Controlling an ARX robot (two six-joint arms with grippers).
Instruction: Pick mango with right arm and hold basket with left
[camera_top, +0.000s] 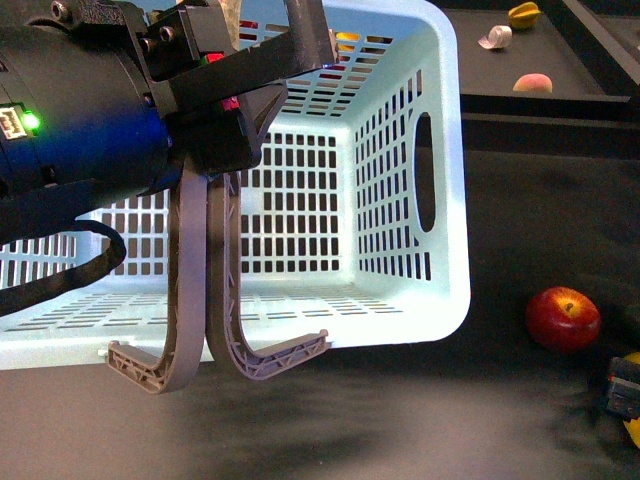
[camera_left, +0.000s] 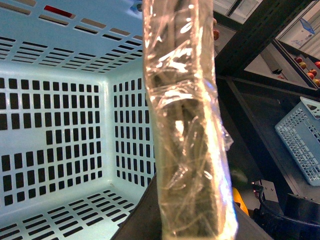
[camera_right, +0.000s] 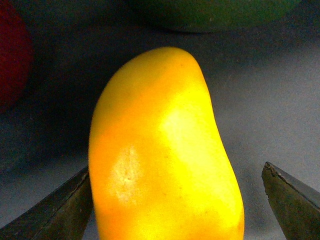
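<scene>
Mango (camera_right: 165, 150) between parted right gripper (camera_right: 176, 169) fingers (camera_right: 292, 200) in wrist view, front view's left gripper (camera_top: 215, 345) at basket (camera_top: 445, 120), grip unclear.

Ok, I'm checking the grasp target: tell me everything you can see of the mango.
The mango is a smooth, glossy yellow-orange oval, slightly curved, with a pale scuffed patch. It lies on the dark surface between the right gripper's open fingers: one finger meets its edge, the other stands clear.
</scene>
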